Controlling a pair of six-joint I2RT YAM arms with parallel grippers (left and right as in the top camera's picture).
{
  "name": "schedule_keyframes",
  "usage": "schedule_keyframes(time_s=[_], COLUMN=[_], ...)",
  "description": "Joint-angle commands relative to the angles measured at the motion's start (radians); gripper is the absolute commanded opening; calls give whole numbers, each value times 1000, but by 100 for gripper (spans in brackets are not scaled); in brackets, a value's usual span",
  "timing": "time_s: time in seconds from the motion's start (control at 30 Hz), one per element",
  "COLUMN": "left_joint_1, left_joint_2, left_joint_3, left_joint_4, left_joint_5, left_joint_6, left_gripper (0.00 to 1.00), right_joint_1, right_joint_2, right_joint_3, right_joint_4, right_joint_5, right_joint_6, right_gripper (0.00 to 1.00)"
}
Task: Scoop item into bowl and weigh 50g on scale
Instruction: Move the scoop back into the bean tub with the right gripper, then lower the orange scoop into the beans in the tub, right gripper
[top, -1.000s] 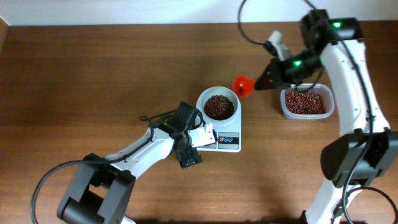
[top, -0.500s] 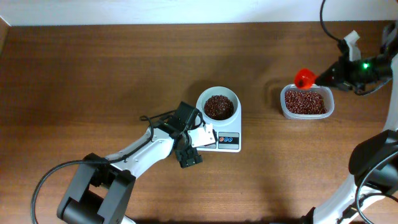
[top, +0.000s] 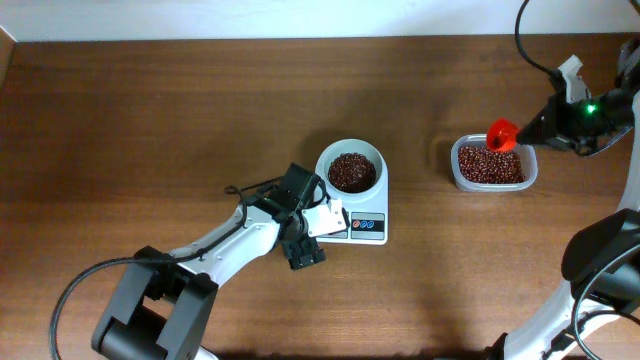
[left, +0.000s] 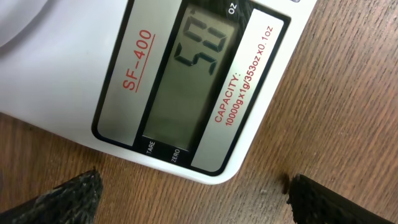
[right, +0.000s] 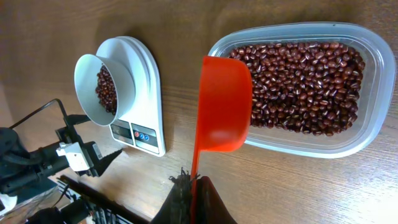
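Left hand (top: 312, 222): spread wide, holding nothing, low over the surface (top: 150, 120), just beside the scale at its 8 o'clock.
Scale (top: 366, 228): white, flat on the surface near the middle. Display and three small buttons at the 6 o'clock end. Display lit, digits skewed in the left wrist view but readable.
Bowl (top: 323, 165): white, upright on the scale's 12 o'clock end.
Beans (top: 351, 172): dark reddish-brown heap inside the bowl, covering its bottom. A larger lot in the clear container.
Clear container (top: 455, 170): on the surface at 3 o'clock of the scale, well apart, bean layer across its floor.
Red scoop (top: 502, 135): above the container's 12 o'clock rim, tipped on edge. Cannot tell whether anything is in it.
Right hand (right: 194, 186): clamped tight on the scoop's thin handle, at 2 o'clock of the container.
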Motion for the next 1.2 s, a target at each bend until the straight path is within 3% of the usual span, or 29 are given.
schedule_keyframes(time_s=[0.0,0.33,0.6,0.93,1.07,1.17], left_joint_1=[-1,-1,-1,-1,-1,-1], left_joint_2=[9,9,9,9,9,9], left_joint_3=[-5,-5,-5,-5,-5,-5], left_joint_4=[-1,-1,-1,-1,-1,-1], left_joint_5=[0,0,0,0,0,0], left_joint_6=[-6,-6,-6,-6,-6,-6], left_gripper=[99,99,99,99,99,99], right_joint_1=[3,9,101,98,97,97], right_joint_2=[-12,-11,-10,-11,-11,-11], right_joint_3=[16,-165,-397,-440,-399,-337], right_joint_4=[-3,111,372,459,445,417], right_joint_5=[81,154,193,214,214,214], right_joint_6=[30,119,161,170,171,170], right_gripper=[4,4,4,4,18,39])
